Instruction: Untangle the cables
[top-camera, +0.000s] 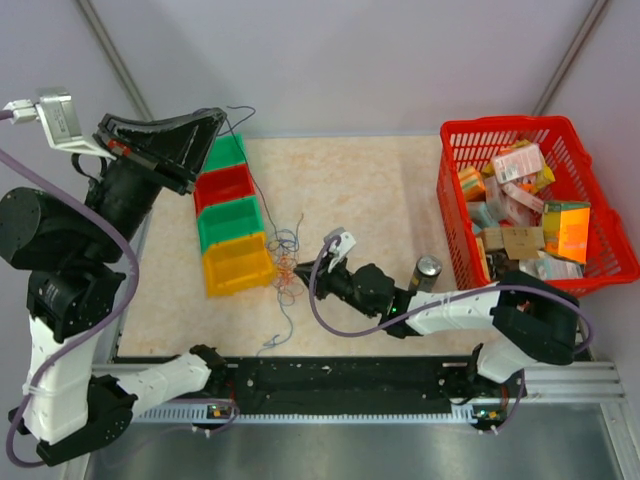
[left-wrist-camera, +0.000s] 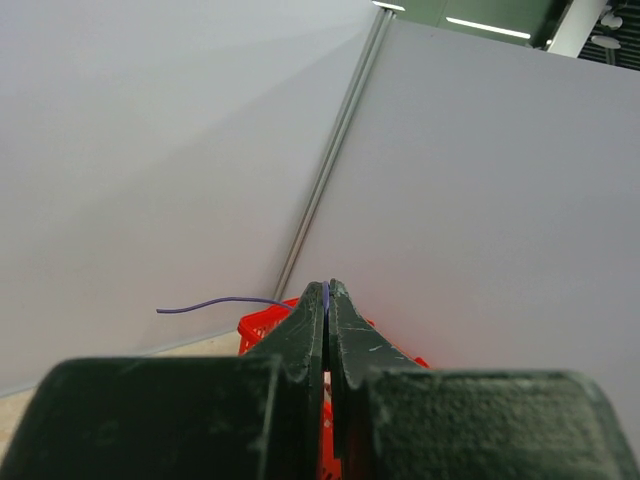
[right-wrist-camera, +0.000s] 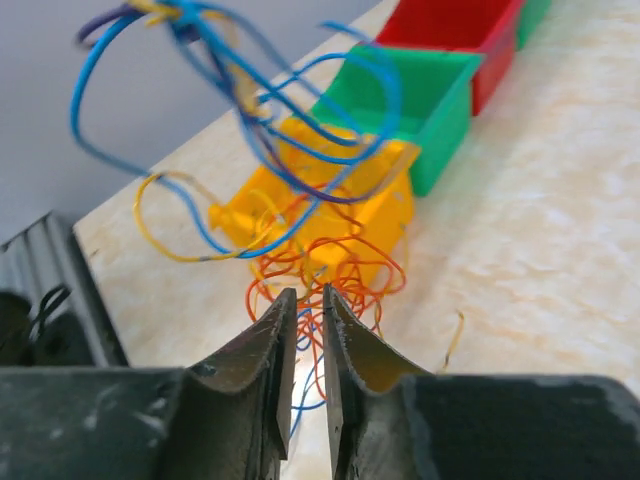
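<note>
- Task item: cables (top-camera: 285, 256). Loose knot of hair-thin strands in blue, orange, purple and yellow. Hanging above the table (top-camera: 380, 190) just beside the yellow bin (top-camera: 238, 266), blue loops uppermost.
- Handling, as judged: near weightless, limp yet springy. Apt to slip from smooth pads and to snag loop on loop; likely to kink under a hard tug.
- Hold points, as judged: a free end, or a single loop clear of the knot. Not the dense orange middle.
- Tool: left gripper (left-wrist-camera: 328, 292). High above the row of bins, pressed together on the purple strand (left-wrist-camera: 215, 303); free end poking out past the jaws, other end running down to the knot.
- Tool: right gripper (right-wrist-camera: 307, 296). Low at the knot's near edge, narrowly apart. Orange and blue strands seen through the slit, none visibly pinched.
- Containers, left side: green bin (top-camera: 230, 224) and red bin (top-camera: 224, 186) in a row with the yellow one, plus a further green one partly hidden under the left gripper. Nothing seen inside the parts on show.
- Container, right side: red basket (top-camera: 447, 200), filled with assorted packets and small boxes.
- Loose item: metal can (top-camera: 427, 271), upright, near the basket.
</note>
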